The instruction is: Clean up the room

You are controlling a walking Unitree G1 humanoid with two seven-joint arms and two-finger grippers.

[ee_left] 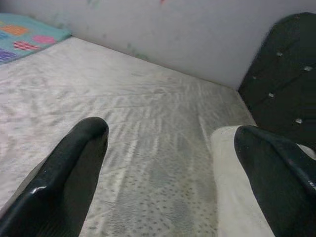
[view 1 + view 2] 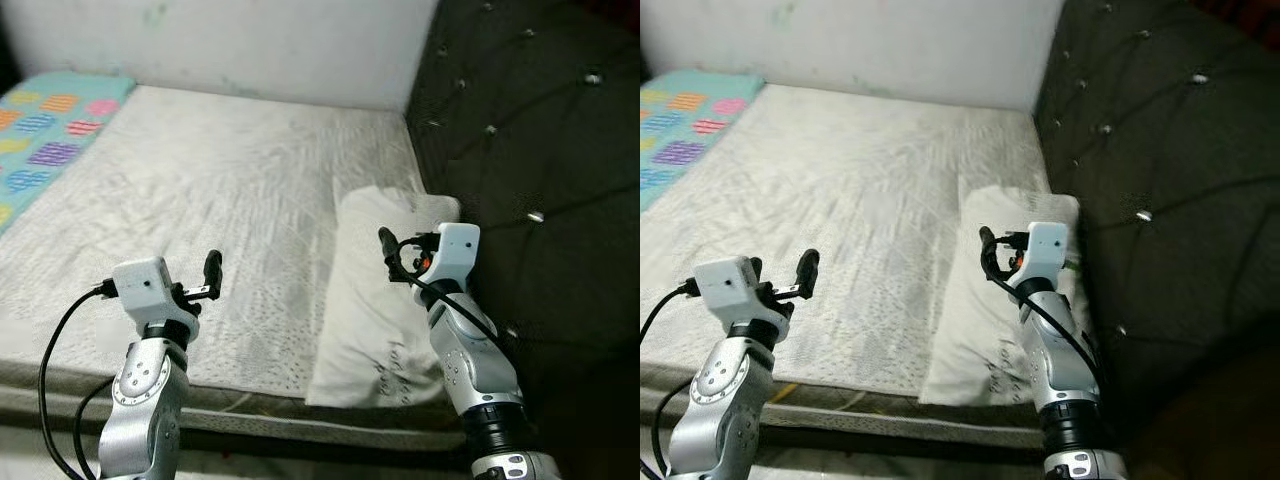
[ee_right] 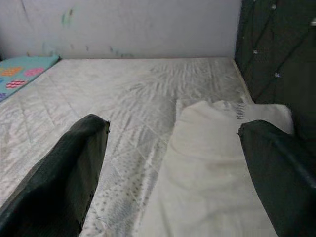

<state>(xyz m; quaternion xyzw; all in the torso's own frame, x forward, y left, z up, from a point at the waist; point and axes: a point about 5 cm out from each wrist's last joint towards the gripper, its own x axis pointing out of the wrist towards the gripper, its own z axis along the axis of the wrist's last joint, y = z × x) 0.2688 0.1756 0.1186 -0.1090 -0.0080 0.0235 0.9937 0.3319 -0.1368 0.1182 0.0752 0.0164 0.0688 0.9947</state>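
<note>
A soft, rumpled white pillow [image 2: 385,300] is lying lengthwise on the bare quilted mattress [image 2: 220,200], touching the dark button-tufted headboard [image 2: 540,150]. The right gripper [image 2: 392,252] is hovering over the pillow, fingers apart; the left gripper [image 2: 210,275] is hanging well beside the pillow, fingers apart.

**Bed, pillow and blanket**

The bed [image 2: 230,190] has a bare pale quilted mattress. A white pillow [image 2: 375,300] lies on it just beside the dark tufted headboard [image 2: 540,150]. A turquoise patterned blanket [image 2: 45,130] covers the far left corner.
</note>
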